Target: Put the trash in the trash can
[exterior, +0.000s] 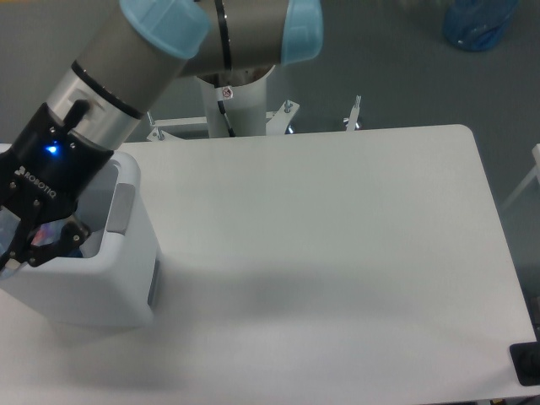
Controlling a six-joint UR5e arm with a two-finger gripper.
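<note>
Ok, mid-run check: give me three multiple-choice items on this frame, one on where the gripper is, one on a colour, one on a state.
1. Where is the gripper?
A. over the middle of the table
B. at the open top of the trash can, at the left edge of the view
C. beside the arm's base post

2. What colour is the light on the gripper body?
A. red
B. green
C. blue

3. How does the trash can stand?
A. upright on the table
B. tipped on its side
C. upside down

Answers: 1 B, the fingers are still above the can at the left edge. 2 C, a blue dot glows on the black housing. 3 A, its open top faces up and its base rests on the white table.
</note>
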